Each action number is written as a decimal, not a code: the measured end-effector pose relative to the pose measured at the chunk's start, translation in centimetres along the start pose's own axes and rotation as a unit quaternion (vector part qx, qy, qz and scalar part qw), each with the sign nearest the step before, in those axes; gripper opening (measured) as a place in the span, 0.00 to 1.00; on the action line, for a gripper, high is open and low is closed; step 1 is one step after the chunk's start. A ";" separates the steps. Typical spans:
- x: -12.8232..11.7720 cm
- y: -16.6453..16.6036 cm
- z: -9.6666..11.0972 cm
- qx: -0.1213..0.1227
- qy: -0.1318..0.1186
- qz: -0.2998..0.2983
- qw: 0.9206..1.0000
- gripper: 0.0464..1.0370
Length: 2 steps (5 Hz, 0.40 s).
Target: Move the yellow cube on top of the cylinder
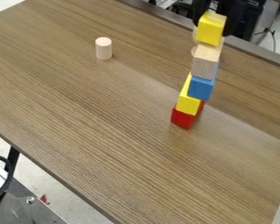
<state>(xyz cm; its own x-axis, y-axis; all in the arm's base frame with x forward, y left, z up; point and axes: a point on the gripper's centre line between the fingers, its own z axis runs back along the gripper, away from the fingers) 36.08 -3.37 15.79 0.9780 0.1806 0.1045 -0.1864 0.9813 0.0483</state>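
Note:
At the upper right, the black gripper [217,16] hangs down with its fingers against both sides of a yellow cube [211,29], shut on it. This cube is at the top of a leaning-looking stack, just over a natural wood block [205,61]; whether it touches that block I cannot tell. Well to the left, a pale wooden cylinder [103,48] stands upright on the brown table.
Under the wood block come a blue block [201,88], another yellow block [189,101] and a red block [183,118]. Pale rounded wooden pieces show partly behind the upper stack. The table's far edge [256,49] runs behind it.

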 end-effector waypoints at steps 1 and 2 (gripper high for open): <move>0.1 0.9 1.6 -0.011 -0.019 0.016 1.000 0.55; 0.1 2.1 1.8 -0.010 -0.022 0.034 0.999 0.55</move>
<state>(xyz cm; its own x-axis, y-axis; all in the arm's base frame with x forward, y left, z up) 35.64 -1.36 17.68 0.9579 0.2446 0.1501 -0.2503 0.9680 0.0200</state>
